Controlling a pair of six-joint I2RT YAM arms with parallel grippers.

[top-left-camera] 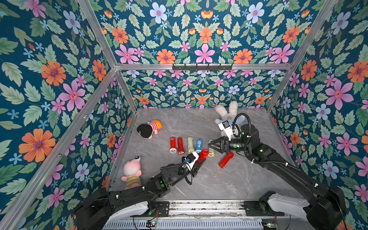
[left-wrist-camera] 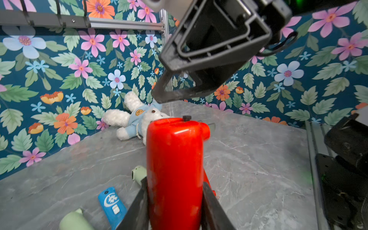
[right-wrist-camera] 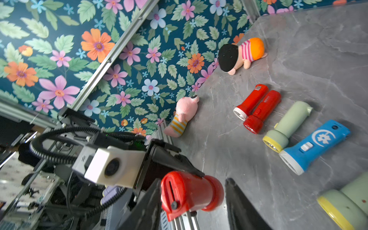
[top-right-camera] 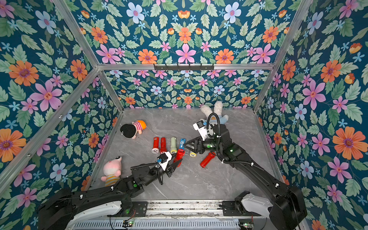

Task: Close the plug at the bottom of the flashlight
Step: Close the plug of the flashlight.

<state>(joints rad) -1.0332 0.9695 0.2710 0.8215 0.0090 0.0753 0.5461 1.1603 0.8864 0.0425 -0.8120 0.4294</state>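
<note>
**Left gripper** (left-wrist-camera: 175, 211)
- The jaws pinch the barrel of the red flashlight (left-wrist-camera: 175, 159) from two opposite sides. The black fingers (left-wrist-camera: 212, 207) lie flat against the plastic.
- The flashlight is held raised above the counter (top-left-camera: 219, 179), near the middle. Its tail end points toward the right gripper (right-wrist-camera: 194, 181).

**Right gripper**
- The jaws are spread, with one finger on each side of the flashlight's tail end.
- In the right wrist view one finger is just beside the tail and the other stands apart from it. Whether either finger touches the tail cannot be told.

**Plug** (right-wrist-camera: 184, 221)
- The plug sits at the tail end and is swung out of its slot on a small pivot. Two bare metal prongs project from it.

**Materials and shapes**
- Red flashlight: smooth, glossy red plastic with a cylindrical barrel and a rounded shoulder at the tail.
- Gripper fingers: black, matte and tapering to a wedge.
- Counter: flat, grey stone pattern with pale veins.
- A blue flashlight (right-wrist-camera: 316, 143) and a pale green flashlight (right-wrist-camera: 288, 123) with a yellow rim lie side by side on the counter. Both are plastic and flare toward the lens.
</note>
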